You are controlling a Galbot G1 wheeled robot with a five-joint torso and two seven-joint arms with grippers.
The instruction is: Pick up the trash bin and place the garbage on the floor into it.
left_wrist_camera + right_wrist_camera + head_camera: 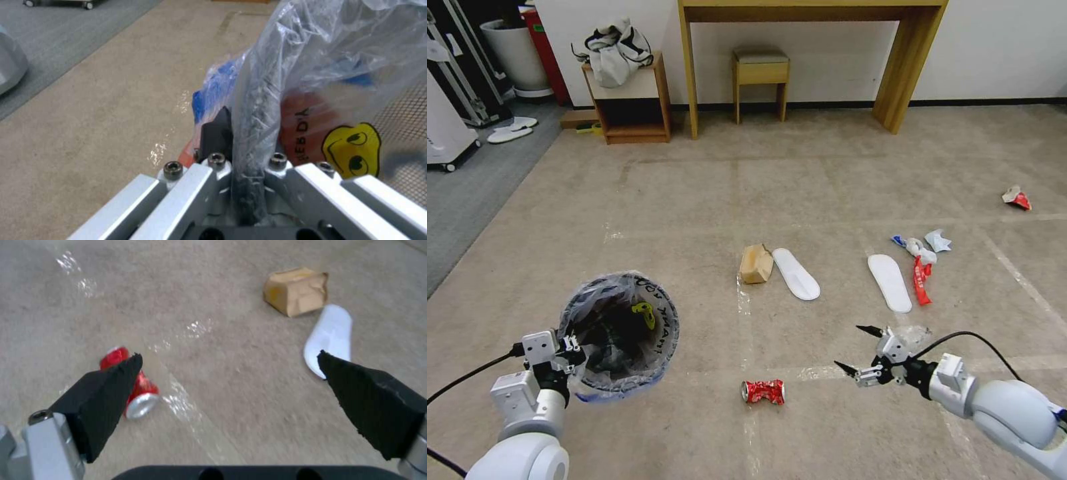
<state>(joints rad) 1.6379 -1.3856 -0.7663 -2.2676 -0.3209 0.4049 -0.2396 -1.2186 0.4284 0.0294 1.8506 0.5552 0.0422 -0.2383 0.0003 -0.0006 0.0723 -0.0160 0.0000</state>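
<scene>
My left gripper [570, 350] is shut on the near rim of the trash bin [617, 333], a wire-mesh bin with a red and blue label [218, 86] and a clear bag liner [311, 50]. To the right, my right gripper [849, 347] hangs open above the floor, its black fingertips [111, 383] spread wide. The crushed red can [762, 392] [133, 386] lies just left of it. Farther off lie the brown paper bag [756, 264] [297, 290], two white slippers [796, 273] [890, 282], a red wrapper [922, 280], white-blue papers [924, 245] and clear plastic [916, 333].
Another red-white scrap [1017, 197] lies far right. Along the back wall stand a wooden table [807, 13], a stool [760, 70] and a small cabinet [630, 107] with a bundled jacket [616, 53]. A white planter pot [514, 57] and white equipment [444, 127] stand back left.
</scene>
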